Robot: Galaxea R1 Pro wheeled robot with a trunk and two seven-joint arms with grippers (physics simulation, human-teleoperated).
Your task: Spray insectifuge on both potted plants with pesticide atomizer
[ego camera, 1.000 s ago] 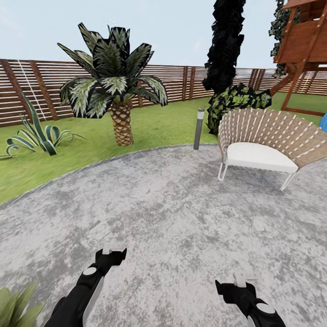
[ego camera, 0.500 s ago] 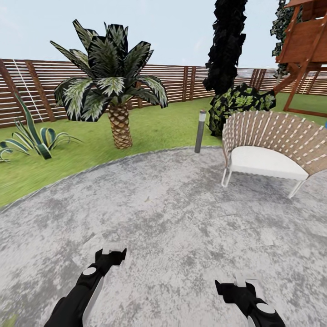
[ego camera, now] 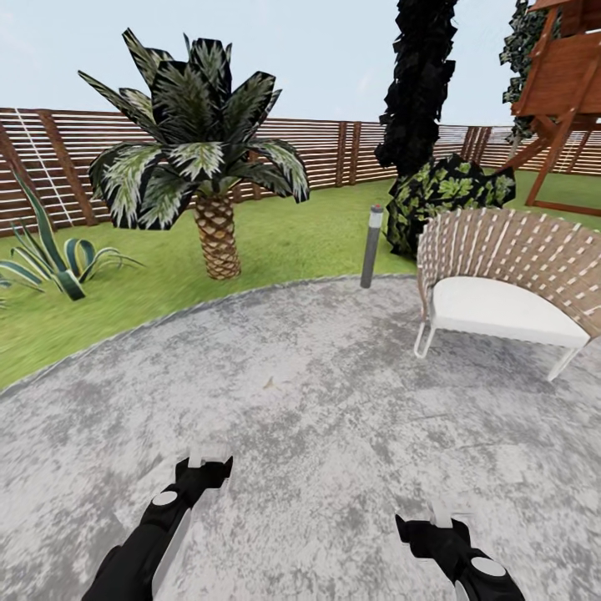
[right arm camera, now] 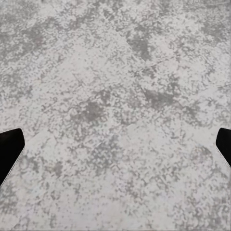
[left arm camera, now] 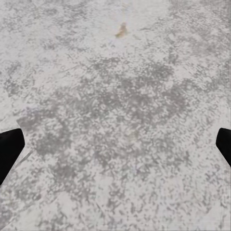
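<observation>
Whole view spread outward slightly since a second ago: camera moving forward, not garden things moving; chair (ego camera: 509, 288) now sits further right, palm (ego camera: 200, 167) further left. Both arms low over grey patio (ego camera: 334, 392). Left gripper (ego camera: 200, 464) and right gripper (ego camera: 441, 519) hang above paving, jaws spread wide, nothing between them. Bollard lamp (ego camera: 372, 246) at patio edge, fence (ego camera: 334, 150) behind lawn (ego camera: 284, 234). Sprayer and little potted plants not spotted from here.

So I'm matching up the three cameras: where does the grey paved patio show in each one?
Head view: the patio takes up the lower part, below the lawn.
Left wrist view: the patio lies beyond the left fingers.
Right wrist view: the patio lies beyond the right fingers.
Shared landmark: a tan speck on the paving, also in the left wrist view.
</observation>
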